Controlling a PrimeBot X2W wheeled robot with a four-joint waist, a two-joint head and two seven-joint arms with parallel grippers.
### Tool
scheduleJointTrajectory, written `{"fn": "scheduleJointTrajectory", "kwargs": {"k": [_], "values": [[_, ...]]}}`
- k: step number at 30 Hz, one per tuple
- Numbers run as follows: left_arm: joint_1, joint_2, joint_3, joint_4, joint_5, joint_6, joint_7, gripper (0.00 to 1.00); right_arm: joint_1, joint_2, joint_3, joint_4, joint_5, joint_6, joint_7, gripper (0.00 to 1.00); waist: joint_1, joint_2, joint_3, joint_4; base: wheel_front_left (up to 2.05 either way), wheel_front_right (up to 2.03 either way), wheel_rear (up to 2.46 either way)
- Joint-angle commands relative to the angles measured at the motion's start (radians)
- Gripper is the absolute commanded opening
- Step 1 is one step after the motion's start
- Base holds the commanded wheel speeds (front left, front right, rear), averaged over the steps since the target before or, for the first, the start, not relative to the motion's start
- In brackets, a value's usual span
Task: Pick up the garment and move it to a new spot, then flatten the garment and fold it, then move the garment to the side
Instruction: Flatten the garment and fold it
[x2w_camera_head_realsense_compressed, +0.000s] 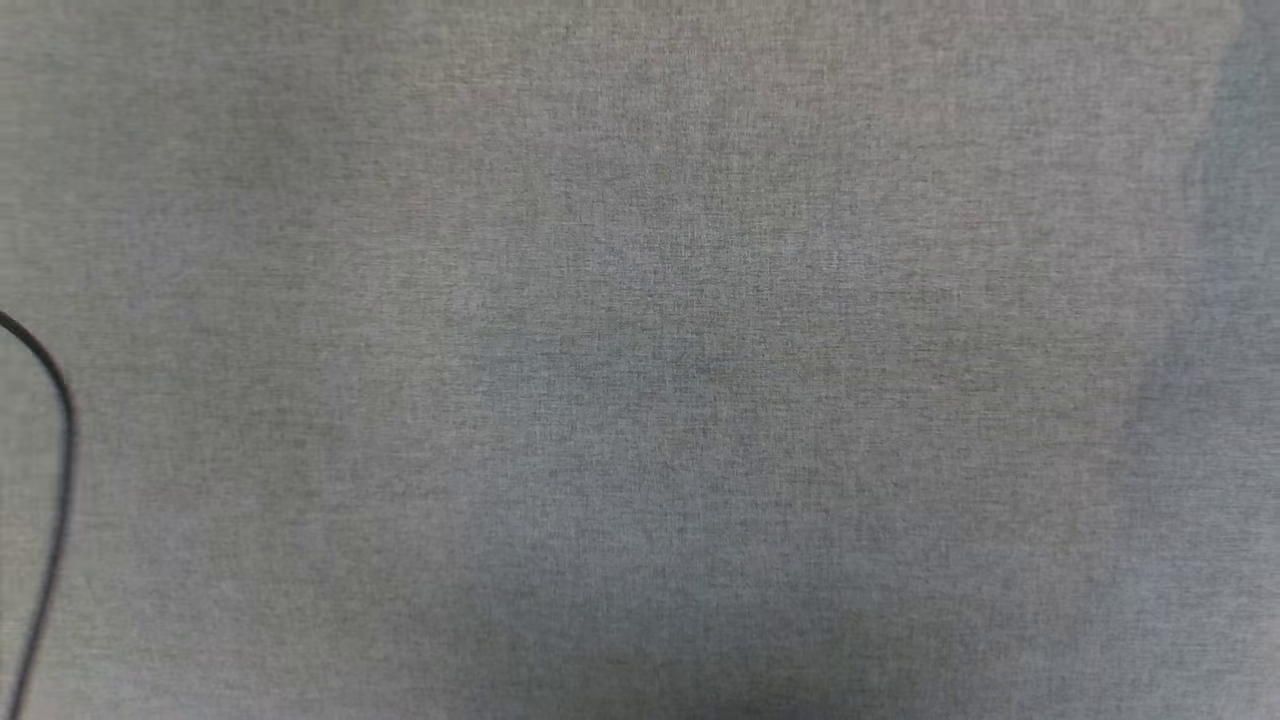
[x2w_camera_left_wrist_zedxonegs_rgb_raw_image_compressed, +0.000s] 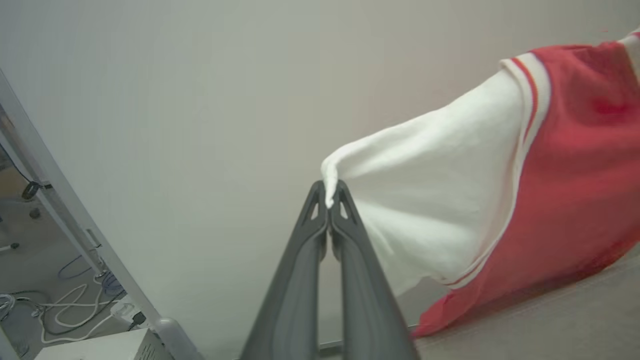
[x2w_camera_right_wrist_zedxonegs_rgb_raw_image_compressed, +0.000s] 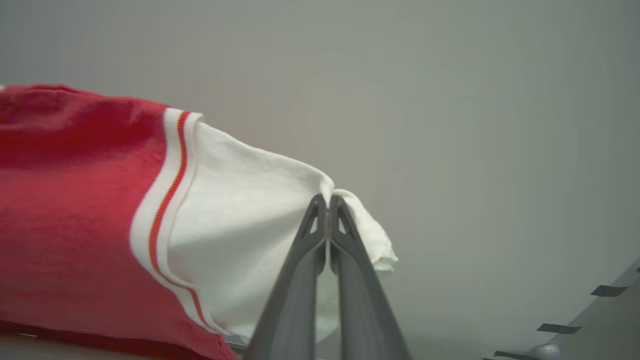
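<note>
Grey cloth surface (x2w_camera_head_realsense_compressed: 640, 300) — black cable (x2w_camera_head_realsense_compressed: 68, 430)

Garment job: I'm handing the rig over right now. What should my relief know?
Grip: left gripper shut on a white sleeve tip; right gripper shut on a white sleeve tip too.
Where: garment held up, spread between the two; its red lower edge seems to brush the grey table.
Done: pick-up.
Left: set it down at the new spot, flatten, fold, move aside.
</note>
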Motion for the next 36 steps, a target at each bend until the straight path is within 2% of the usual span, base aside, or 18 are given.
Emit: {"fn": "scheduleJointTrajectory", "kwargs": {"k": [1, 15, 22, 25, 26, 36], "values": [[0.068, -0.012, 0.002, -0.012, -0.013, 0.002, -0.006, 0.0, 0.055, -0.01, 0.013, 0.003, 0.022, -0.002, -0.013, 0.0, -0.0002, 0.0, -0.044, 0.009, 0.0, 0.0, 0.0], [0.594, -0.126, 0.007, -0.038, -0.094, 0.002, -0.006, 0.0, 0.609, -0.078, 0.069, -0.073, 0.234, -0.002, -0.026, 0.0, -0.0002, 0.0, -0.326, 0.032, 0.0, 0.0, 0.0], [0.774, -0.122, -0.058, 0.006, -0.154, 0.002, -0.004, 0.0, 0.867, -0.1, 0.078, -0.157, 0.304, -0.002, 0.013, 0.0, -0.0002, 0.0, -0.449, 0.033, 0.0, 0.0, 0.0], [0.838, -0.11, -0.089, 0.019, -0.18, 0.002, 0.008, 0.0, 0.966, -0.105, 0.076, -0.2, 0.326, -0.002, 0.036, 0.0, -0.0002, 0.0, -0.487, 0.031, 0.0, 0.0, 0.0], [0.893, -0.094, -0.115, 0.023, -0.204, 0.002, 0.02, 0.0, 1.049, -0.111, 0.083, -0.241, 0.332, -0.002, 0.061, 0.0, -0.0002, 0.0, -0.52, 0.028, 0.0, 0.0, 0.0], [1.085, -0.074, -0.142, 0.008, -0.269, 0.004, 0.042, 0.0, 1.346, -0.111, 0.055, -0.368, 0.394, -0.002, 0.204, 0.0, -0.0002, 0.0, -0.679, 0.029, 0.0, 0.0, 0.0]]}}
